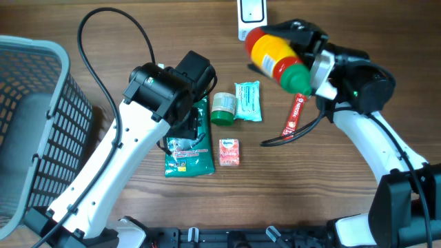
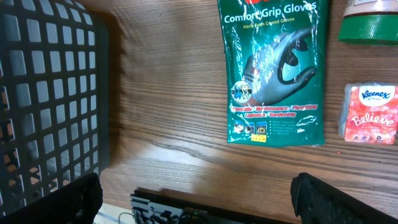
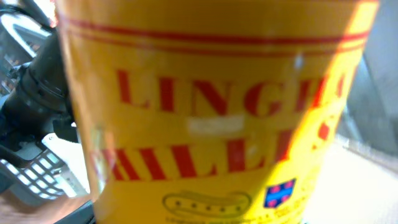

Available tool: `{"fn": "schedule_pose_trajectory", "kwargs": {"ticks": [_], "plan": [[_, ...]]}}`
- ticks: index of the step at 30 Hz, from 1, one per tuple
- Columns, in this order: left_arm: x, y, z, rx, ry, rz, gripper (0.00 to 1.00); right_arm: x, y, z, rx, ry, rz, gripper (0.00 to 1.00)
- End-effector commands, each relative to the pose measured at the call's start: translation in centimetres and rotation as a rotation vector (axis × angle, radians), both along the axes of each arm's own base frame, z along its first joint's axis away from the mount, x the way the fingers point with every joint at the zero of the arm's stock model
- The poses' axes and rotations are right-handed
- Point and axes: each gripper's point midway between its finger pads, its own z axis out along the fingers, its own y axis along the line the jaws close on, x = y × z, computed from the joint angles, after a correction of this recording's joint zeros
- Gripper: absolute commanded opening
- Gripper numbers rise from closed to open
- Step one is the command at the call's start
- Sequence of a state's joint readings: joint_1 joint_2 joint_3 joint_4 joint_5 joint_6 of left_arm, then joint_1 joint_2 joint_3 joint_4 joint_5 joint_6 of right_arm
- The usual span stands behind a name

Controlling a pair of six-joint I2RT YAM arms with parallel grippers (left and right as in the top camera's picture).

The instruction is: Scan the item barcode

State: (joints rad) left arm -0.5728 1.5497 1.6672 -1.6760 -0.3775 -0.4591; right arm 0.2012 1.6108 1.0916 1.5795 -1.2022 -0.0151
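My right gripper (image 1: 298, 49) is shut on a sauce bottle (image 1: 274, 54) with a yellow label, red shoulders and a green cap. It holds the bottle tilted in the air just below a white scanner (image 1: 249, 15) at the table's far edge. The yellow label with red letters (image 3: 217, 112) fills the right wrist view and hides the fingers. No barcode shows. My left gripper (image 2: 199, 202) hangs open over the table, near the lower end of a green gloves packet (image 2: 273, 68), with nothing between its fingers (image 2: 320, 199).
A grey mesh basket (image 1: 27, 124) stands at the left. On the table lie the gloves packet (image 1: 187, 148), a green-lidded jar (image 1: 222, 109), a teal pack (image 1: 248, 101), a pink tissue pack (image 1: 229, 152) and a red stick pack (image 1: 295, 114).
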Motion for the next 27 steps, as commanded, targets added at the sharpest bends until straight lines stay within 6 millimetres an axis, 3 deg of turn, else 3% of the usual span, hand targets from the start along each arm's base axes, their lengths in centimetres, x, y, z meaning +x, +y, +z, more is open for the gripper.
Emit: {"fn": "schedule_pose_trajectory", "kwargs": {"ticks": [1,4,7,10,12,15,17,19,22,24,27], "plan": [[0.0,0.5,0.5,0.001,-0.029,0.02,1.0,-4.0,0.8,2.9,-0.018,-0.376,0.02,0.29],[0.0,0.5,0.5,0.001,-0.029,0.02,1.0,-5.2,1.1,3.0,-0.082,-0.443,0.063,0.31],[0.0,0.5,0.5,0.001,-0.029,0.019,1.0,-5.4,1.0,3.1,-0.081,-0.445,0.062,0.38],[0.0,0.5,0.5,0.001,-0.029,0.02,1.0,-5.0,0.7,3.1,-0.094,-0.36,0.072,0.4],[0.0,0.5,0.5,0.001,-0.029,0.019,1.0,-3.7,-0.1,3.0,-0.117,-0.208,0.069,0.4],[0.0,0.5,0.5,0.001,-0.029,0.019,1.0,0.8,-1.7,1.5,-0.16,0.172,0.035,0.4],[0.0,0.5,0.5,0.001,-0.029,0.02,1.0,4.1,-2.8,-0.6,-0.171,0.475,0.008,0.4],[0.0,0.5,0.5,0.001,-0.029,0.019,1.0,6.9,-3.5,-4.1,-0.17,0.855,-0.013,0.43],[0.0,0.5,0.5,0.001,-0.029,0.019,1.0,8.6,-3.8,-9.2,-0.157,1.28,-0.067,0.44],[0.0,0.5,0.5,0.001,-0.029,0.02,1.0,8.8,-4.0,-11.7,-0.155,1.449,-0.102,0.37],[0.0,0.5,0.5,0.001,-0.029,0.02,1.0,10.5,-5.1,-15.2,-0.095,1.638,-0.273,0.41]]}}
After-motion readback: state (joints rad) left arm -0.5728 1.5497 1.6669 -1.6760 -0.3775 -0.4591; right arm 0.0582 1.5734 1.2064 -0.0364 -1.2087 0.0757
